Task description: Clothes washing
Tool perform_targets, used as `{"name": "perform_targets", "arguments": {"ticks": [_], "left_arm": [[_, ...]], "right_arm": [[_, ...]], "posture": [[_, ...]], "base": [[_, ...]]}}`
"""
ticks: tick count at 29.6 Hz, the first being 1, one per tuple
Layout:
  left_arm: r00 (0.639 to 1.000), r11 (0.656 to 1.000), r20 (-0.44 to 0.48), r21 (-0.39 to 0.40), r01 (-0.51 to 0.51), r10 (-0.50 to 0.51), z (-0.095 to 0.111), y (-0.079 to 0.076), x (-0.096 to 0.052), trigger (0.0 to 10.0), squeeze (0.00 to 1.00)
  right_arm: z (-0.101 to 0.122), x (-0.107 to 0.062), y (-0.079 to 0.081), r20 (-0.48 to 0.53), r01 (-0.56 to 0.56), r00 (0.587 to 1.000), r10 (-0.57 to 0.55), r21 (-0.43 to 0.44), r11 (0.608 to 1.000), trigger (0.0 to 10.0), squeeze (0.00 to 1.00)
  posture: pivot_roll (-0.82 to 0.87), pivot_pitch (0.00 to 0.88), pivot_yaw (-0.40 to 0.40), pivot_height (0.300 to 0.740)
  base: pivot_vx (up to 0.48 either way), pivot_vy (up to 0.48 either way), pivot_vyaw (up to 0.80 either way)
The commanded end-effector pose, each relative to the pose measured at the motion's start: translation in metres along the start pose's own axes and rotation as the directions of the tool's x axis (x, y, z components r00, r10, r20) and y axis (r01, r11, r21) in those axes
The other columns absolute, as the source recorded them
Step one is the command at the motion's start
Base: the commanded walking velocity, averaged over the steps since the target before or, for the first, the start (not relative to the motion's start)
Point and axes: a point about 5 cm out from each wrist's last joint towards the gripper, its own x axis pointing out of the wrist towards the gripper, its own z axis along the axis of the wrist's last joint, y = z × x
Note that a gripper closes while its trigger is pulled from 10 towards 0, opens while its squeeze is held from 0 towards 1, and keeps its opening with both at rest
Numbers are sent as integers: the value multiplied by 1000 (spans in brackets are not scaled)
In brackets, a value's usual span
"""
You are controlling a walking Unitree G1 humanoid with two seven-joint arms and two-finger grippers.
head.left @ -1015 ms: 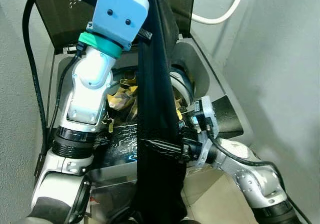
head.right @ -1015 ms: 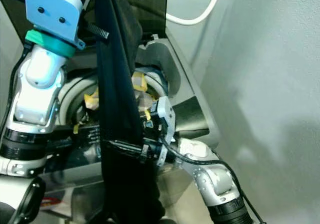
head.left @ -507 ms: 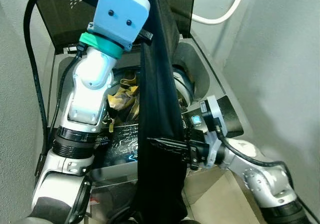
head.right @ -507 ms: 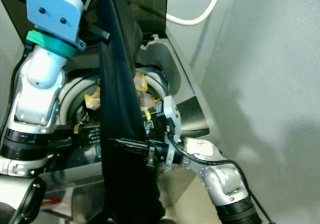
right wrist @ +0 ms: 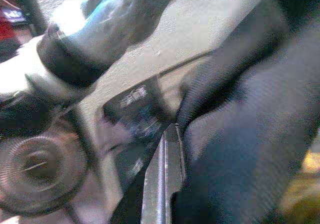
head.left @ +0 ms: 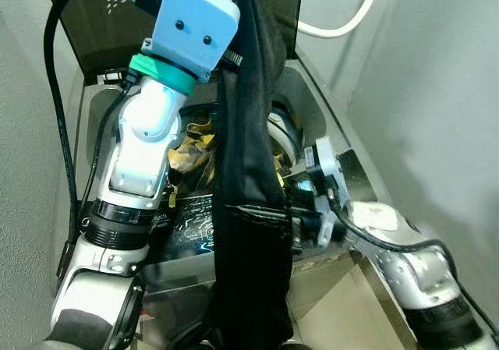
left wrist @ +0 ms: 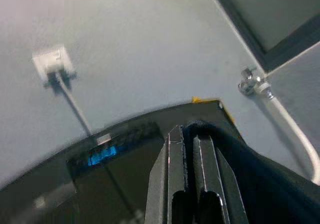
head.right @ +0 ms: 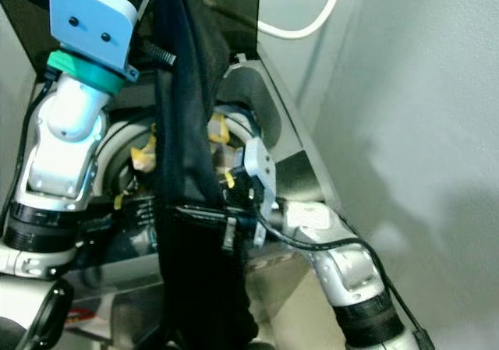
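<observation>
- left gripper (left wrist: 189, 144), raised high, pinches the top of a long black garment (head.left: 248, 210) that hangs over the open washing machine (head.left: 312, 108)
- right gripper (head.left: 248, 213) clamps the garment's middle
- yellow clothes (head.left: 189, 151) lie in the drum

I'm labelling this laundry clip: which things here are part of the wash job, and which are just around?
Part of the job: black garment, left gripper, right gripper, washing machine, yellow clothes in the drum.

Just around: white hose, wall socket, tap.
</observation>
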Motion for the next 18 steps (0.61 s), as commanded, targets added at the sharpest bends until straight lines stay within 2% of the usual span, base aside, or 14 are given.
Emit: {"name": "perform_targets", "arguments": {"ticks": [1, 4, 5, 6, 7, 8, 9, 10, 11, 12, 13, 14, 16, 18], "left_arm": [[999, 1000, -38, -26, -4, 3, -6, 0, -4, 10000, 0], [997, 997, -83, -73, -8, 2, -12, -3, -8, 10000, 0], [990, 989, -136, -148, -2, -19, -19, -8, -14, 10000, 0], [990, 989, -136, -148, -2, -19, -19, -8, -14, 10000, 0], [979, 965, -192, -260, 9, -61, -24, -15, -21, 10000, 0], [979, 965, -192, -260, 9, -61, -24, -15, -21, 10000, 0], [965, 924, -231, -381, 29, -125, -28, -24, -28, 10000, 0], [965, 924, -231, -381, 29, -125, -28, -24, -28, 10000, 0], [953, 882, -246, -468, 45, -179, -29, -31, -34, 10000, 0], [953, 882, -246, -468, 45, -179, -29, -31, -34, 10000, 0], [927, 820, -229, -559, 123, -296, -28, -41, -45, 10000, 0], [927, 820, -229, -559, 123, -296, -28, -41, -45, 10000, 0], [870, 714, -168, -652, 254, -463, -24, -55, -62, 10000, 0], [870, 714, -168, -652, 254, -463, -24, -55, -62, 10000, 0]], "right_arm": [[18, 0, -8, 70, 76, 995, -70, -83, 994, 10000, 0], [35, 7, -17, 149, 164, 978, -144, -134, 977, 10000, 0], [52, 10, -27, 233, 267, 945, -229, -148, 952, 10000, 0], [52, 10, -27, 233, 267, 945, -229, -148, 952, 10000, 0], [69, 10, -39, 317, 377, 892, -321, -133, 916, 10000, 0], [69, 10, -39, 317, 377, 892, -321, -133, 916, 10000, 0], [86, 8, -52, 399, 486, 820, -411, -105, 867, 10000, 0], [86, 8, -52, 399, 486, 820, -411, -105, 867, 10000, 0], [98, 6, -60, 450, 551, 763, -464, -79, 831, 10000, 0], [98, 6, -60, 450, 551, 763, -464, -79, 831, 10000, 0], [117, 4, -69, 517, 613, 694, -501, -60, 787, 10000, 0], [117, 4, -69, 517, 613, 694, -501, -60, 787, 10000, 0], [143, 6, -77, 596, 658, 619, -511, -39, 752, 10000, 0], [143, 6, -77, 596, 658, 619, -511, -39, 752, 10000, 0]], "posture": [[-47, 0, 60, 740], [-45, 0, 57, 740], [-46, 0, 55, 740], [-46, 0, 55, 740], [-47, 0, 55, 740], [-47, 0, 55, 740], [-51, 0, 57, 740], [-51, 0, 57, 740], [-52, 0, 58, 740], [-52, 0, 58, 740], [-55, 0, 61, 740], [-55, 0, 61, 740], [-55, 0, 59, 740], [-55, 0, 59, 740]], "base": [[0, 0, 0], [0, 0, 0], [0, 0, 0], [0, 0, 0], [0, 0, 0], [0, 0, 0], [0, 0, 0], [0, 0, 0], [0, 0, 0], [0, 0, 0], [0, 0, 0], [0, 0, 0], [0, 0, 0], [0, 0, 0]]}}
